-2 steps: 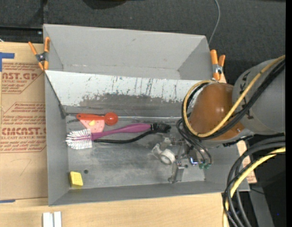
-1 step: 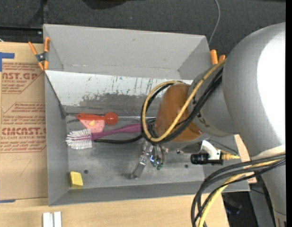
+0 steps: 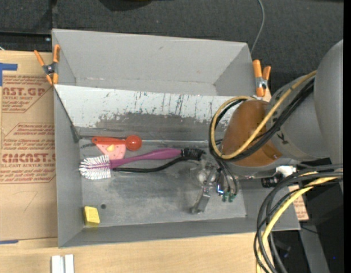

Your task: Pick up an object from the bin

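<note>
Camera view, contents as seen from above.

Item 1: my gripper (image 3: 202, 198), low over the floor of the grey metal bin (image 3: 147, 201), in its near right part. Whether it stands apart or together I cannot tell. Behind it, up and to the right, my wrist carries an orange cover (image 3: 249, 135) with yellow and black cables (image 3: 221, 124) looped round it.

Item 2: brush (image 3: 138, 158), pink handle, white bristles, black end. It is the nearest thing to my gripper. It lies flat, up and to the left of it, the black end just beside my wrist, the bristle head well off to the left.

Item 3: black strand (image 3: 149, 168), thin and curved, running along just under the brush handle, left of my gripper.

Item 4: red-orange wedge (image 3: 110, 146), beyond the bristle head, far left of my gripper, close to the back wall.

Item 5: red ball (image 3: 133, 143), touching or just beside the wedge's right end.

Item 6: yellow block (image 3: 91, 215), small, alone in the near left corner, well apart from my gripper and level with it or a little nearer.
</note>
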You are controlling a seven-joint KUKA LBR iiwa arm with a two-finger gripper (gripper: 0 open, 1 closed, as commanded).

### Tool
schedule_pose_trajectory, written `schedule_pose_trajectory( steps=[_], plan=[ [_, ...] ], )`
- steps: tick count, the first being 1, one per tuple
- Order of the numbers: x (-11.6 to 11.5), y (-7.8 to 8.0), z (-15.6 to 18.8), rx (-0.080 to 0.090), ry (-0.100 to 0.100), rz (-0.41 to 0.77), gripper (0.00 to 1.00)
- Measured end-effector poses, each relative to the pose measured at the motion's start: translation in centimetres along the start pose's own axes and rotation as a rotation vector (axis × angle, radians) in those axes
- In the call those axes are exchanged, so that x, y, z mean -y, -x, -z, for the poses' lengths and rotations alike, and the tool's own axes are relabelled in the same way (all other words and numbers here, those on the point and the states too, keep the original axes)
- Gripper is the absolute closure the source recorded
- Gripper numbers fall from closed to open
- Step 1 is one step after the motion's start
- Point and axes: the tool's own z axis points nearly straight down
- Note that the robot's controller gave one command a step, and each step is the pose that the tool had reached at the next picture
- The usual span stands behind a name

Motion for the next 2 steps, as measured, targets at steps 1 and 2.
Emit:
schedule_pose_trajectory(
  steps=[1, 2],
  plan=[
    [-3.5, -1.6, 11.4, -0.009, 0.002, -0.162, 0.00],
    [0.4, -0.1, 1.9, -0.004, 0.000, 0.206, 0.00]
  ],
)
